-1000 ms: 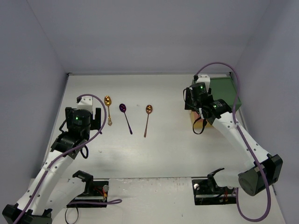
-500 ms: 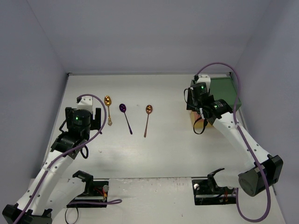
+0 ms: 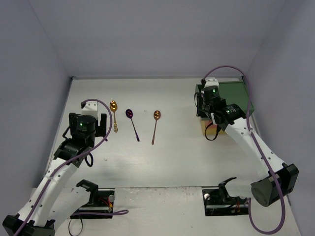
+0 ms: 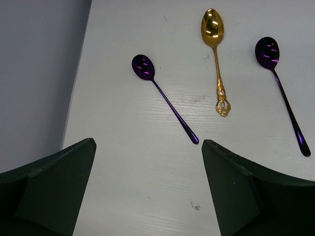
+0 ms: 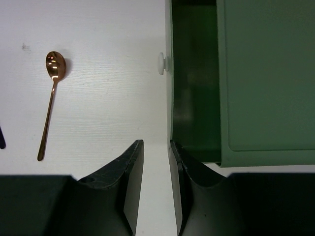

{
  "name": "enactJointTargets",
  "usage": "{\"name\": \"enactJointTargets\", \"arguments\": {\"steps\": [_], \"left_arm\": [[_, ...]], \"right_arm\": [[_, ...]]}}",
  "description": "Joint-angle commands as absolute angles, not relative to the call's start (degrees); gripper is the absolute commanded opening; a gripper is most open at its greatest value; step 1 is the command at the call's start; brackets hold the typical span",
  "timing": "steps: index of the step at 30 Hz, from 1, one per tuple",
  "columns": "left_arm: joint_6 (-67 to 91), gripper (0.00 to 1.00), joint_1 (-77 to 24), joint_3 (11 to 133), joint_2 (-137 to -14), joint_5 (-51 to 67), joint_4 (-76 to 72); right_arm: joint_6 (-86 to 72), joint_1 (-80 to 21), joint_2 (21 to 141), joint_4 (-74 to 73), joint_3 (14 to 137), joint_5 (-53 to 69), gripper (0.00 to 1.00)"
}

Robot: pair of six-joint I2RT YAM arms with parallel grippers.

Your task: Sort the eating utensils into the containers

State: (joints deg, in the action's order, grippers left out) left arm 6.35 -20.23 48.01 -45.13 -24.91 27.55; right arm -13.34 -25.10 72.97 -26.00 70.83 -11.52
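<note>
Row of spoons (image 3: 133, 126) left of centre, containers (image 3: 234, 91) well apart at far right

1. The gold spoon (image 4: 212, 29) is shiny metal, with a bumpy cut-out pattern at the end of its handle.
2. The purple spoon near the wall (image 4: 143, 67) and the other purple spoon (image 4: 268, 49) are smooth, glossy metal.
3. The copper spoon (image 5: 55, 65) gleams like a mirror.
4. The green drawer (image 5: 194, 73) is smooth and a bit shiny inside, maybe plastic.
5. The white table (image 5: 98, 108) is dull, with faint wood-like lines.
</note>
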Motion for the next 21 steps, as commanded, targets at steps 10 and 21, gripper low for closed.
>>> {"name": "enactJointTargets", "arguments": {"steps": [10, 21], "left_arm": [[5.71, 0.87, -20.04, 48.69, -45.85, -24.55, 24.52], [5.63, 0.87, -20.04, 48.69, -45.82, -24.58, 24.52]], "right_arm": [[-10.17, -25.14, 74.05, -25.52, 77.92, -19.67, 0.57], [-8.99, -24.84, 83.22, -24.84, 81.34, -18.36, 0.54]]}}
